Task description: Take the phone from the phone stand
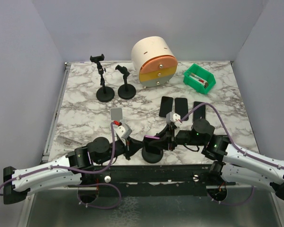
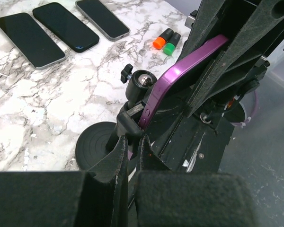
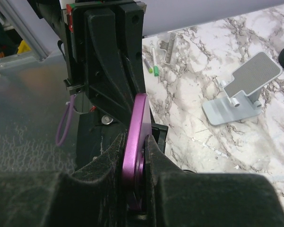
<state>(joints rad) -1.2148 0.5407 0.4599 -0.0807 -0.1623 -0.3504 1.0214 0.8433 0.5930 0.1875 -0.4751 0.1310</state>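
Lower centre: phone (image 1: 155, 137) seated in stand (image 1: 153, 156), long axis tilted.
Right gripper (image 3: 135, 147): clamped on phone edge.
Left gripper (image 2: 131, 144): closed at stand.

The purple phone (image 3: 135, 137) shows a smooth, satiny edge, pinched by the right gripper (image 3: 135, 142), whose fingers (image 3: 97, 165) are grainy, matt black plastic. The phone stand (image 2: 97, 142) has a dull black base and a polished metal ball joint (image 2: 143, 81). Three dark phones (image 2: 66, 27) gleam like glass on the table (image 1: 85, 94), its top smooth, marble-patterned and faintly shiny. A grey stand (image 3: 246, 90) looks like finely textured matt metal; the green bin (image 1: 189, 76) is plain plastic.
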